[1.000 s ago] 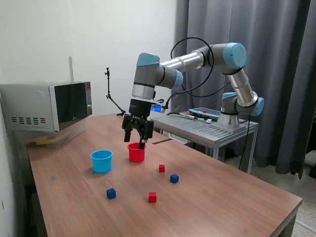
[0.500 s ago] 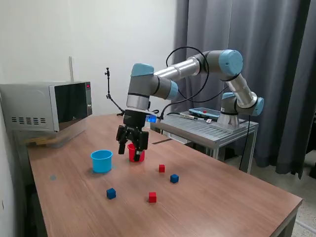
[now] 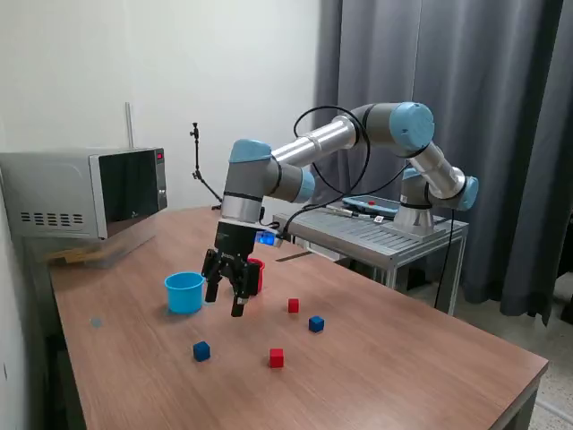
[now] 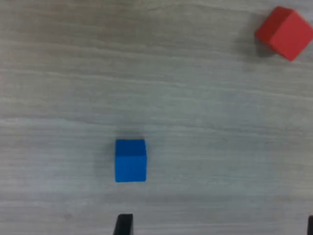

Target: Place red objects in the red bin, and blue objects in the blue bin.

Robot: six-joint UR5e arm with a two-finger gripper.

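My gripper [image 3: 226, 300] is open and empty, hanging above the table in front of the red cup [image 3: 257, 276] and beside the light-blue cup [image 3: 184, 292]. Two red cubes lie on the table, one [image 3: 293, 305] nearer the red cup and one [image 3: 276, 358] nearer the front. Two dark blue cubes lie there too, one [image 3: 201, 351] at the front on the exterior view's left and one [image 3: 316, 323] to the right. In the wrist view a blue cube [image 4: 130, 160] lies below me just ahead of one dark fingertip [image 4: 122, 224], with a red cube [image 4: 284, 33] further off.
A microwave [image 3: 85, 193] stands at the back on the exterior view's left. A metal side table [image 3: 376, 233] carries the arm's base and a tablet. A thin camera stand [image 3: 201, 170] rises behind the wooden table [image 3: 403, 358]. Dark curtains hang behind.
The gripper has moved from above the red cup toward the front and the exterior view's left, and lower. The cubes and cups have not moved.
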